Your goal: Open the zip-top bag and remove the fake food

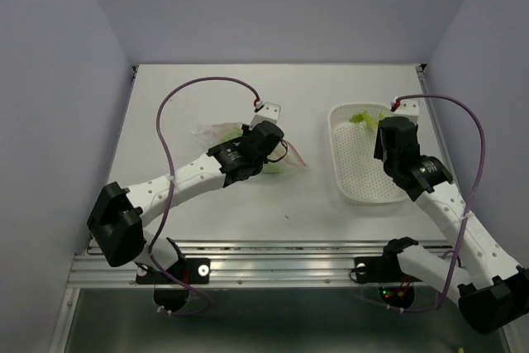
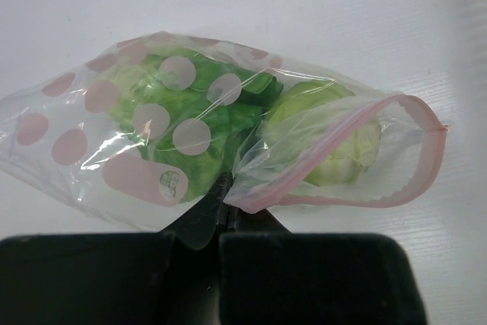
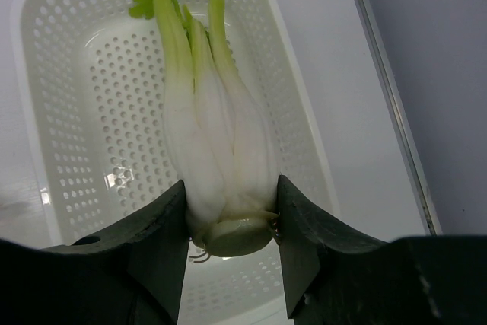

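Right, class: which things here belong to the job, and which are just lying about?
Job: zip-top bag, pinched by left hand; leafy greens and pale round piece inside it; stalked vegetable in right hand; white tray.
Just there: table.

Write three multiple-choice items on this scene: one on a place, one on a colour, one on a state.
1. Where is the stalk vegetable held?
A. at the white tray
B. on a shelf
C. in a bowl

2. What colour are the zip-top bag's dots?
A. blue
B. pink
C. black

3. The left gripper is:
A. open, holding nothing
B. shut on the bag's edge
C. out of view

Answers: 1 A, the right gripper holds it there; 2 B, the left wrist view shows them pink; 3 B, it pinches the plastic edge.
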Robot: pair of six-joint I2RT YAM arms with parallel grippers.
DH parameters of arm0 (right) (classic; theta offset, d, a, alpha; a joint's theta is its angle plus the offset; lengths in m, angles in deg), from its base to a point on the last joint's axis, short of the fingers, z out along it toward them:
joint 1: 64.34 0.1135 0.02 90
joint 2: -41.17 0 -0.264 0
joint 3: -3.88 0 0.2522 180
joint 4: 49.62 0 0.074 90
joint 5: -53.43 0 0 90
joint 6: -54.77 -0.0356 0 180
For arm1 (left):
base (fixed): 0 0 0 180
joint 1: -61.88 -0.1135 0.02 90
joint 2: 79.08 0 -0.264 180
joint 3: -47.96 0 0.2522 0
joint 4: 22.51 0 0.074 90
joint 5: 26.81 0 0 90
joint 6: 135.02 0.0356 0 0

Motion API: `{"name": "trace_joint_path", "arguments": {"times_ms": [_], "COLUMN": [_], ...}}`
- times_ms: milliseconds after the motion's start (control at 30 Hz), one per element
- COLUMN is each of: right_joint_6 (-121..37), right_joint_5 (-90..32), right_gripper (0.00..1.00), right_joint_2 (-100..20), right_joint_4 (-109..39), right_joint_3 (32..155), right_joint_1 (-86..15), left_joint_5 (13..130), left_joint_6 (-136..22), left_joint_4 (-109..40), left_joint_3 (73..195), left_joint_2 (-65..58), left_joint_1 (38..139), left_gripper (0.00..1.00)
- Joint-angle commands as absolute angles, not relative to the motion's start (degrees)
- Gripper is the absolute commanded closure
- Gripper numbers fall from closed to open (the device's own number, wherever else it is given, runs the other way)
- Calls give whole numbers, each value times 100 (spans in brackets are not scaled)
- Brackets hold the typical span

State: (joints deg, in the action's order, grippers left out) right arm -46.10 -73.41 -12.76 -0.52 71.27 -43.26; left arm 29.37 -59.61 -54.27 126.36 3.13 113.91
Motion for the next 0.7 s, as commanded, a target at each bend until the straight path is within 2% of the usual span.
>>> {"name": "trace_joint_path", "arguments": {"times_ms": [0,200,367,600,667], "right_joint_6": [-4402,-4191,-4191,-4454,-4542], "right_joint_5": [-7288,-7139,-6672,-6645,-6672], "right_gripper": [98,96,89,73,60], "right_joint_2": [-1244,-1192,-955,-1007,-998], "right_joint_4": [-720,-791,-922,-914,-914], "right_joint_3": [6951,6669,6371,6247,6186], "right_joint_1": [-4447,-4448,-4448,-4501,-4501], "left_joint_5": [2953,3050,3094,3173,3173], "left_joint_6": [-6049,-5988,-5873,-5829,-5821], "left_joint_4": [-5192,-4928,-4849,-4734,-4734], "left_joint_3": [12623,12518,12456,12316,12298], "left_joint_2": [-103,-218,-306,-455,-473], "left_joint_1": [11373,11373,11382,11382,11391], "left_gripper": [100,100,100,100,100]}}
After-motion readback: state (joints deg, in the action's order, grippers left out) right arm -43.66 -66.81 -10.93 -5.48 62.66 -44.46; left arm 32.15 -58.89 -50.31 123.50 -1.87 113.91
